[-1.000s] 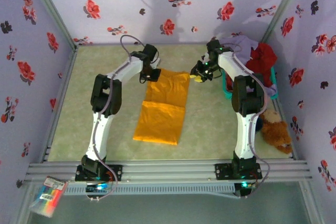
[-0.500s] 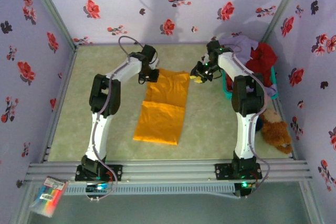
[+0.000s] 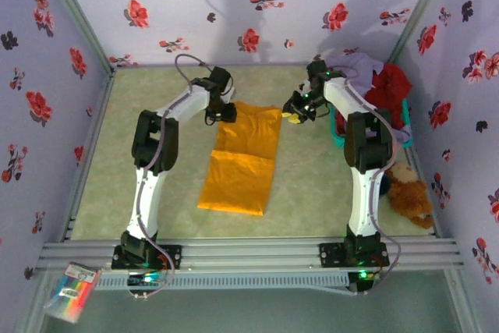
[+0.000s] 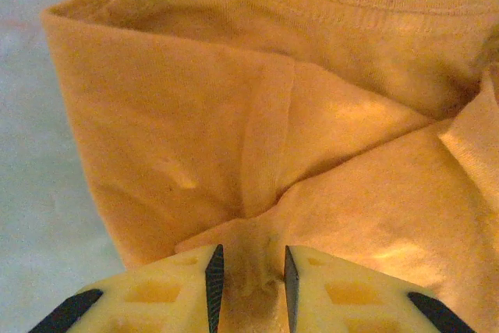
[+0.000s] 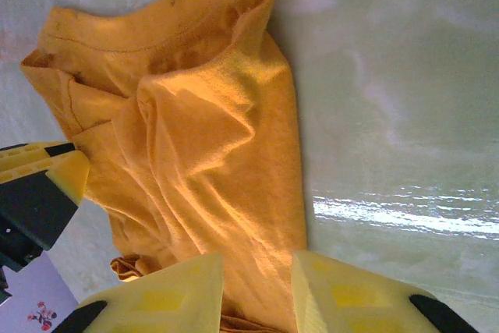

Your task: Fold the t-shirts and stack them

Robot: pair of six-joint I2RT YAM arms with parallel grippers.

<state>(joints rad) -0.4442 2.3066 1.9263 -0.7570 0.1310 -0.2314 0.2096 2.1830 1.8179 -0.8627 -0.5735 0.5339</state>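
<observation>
Right now, your left gripper (image 4: 248,261) has its yellow fingers (image 4: 175,278) drawn close together with only a narrow gap between them, and they have let go of the orange-yellow t-shirt (image 3: 243,157) at the shirt's far left corner by the sleeve. Your right gripper (image 5: 257,274) is in the same state, jaws part open and empty, beside the same shirt at its far right corner, close to the collar. The shirt lies on the table (image 3: 140,161) between the two arms as a long narrow strip, folded lengthwise; its far end is a little rumpled, while the near end rests flat. Off to the right, the teal basket (image 3: 337,136) sits by the wall with the lavender t-shirt (image 3: 360,64) and the red t-shirt (image 3: 390,83) heaped in it, well apart from the strip. A brown teddy bear (image 3: 409,196) lies just nearer than the basket.
</observation>
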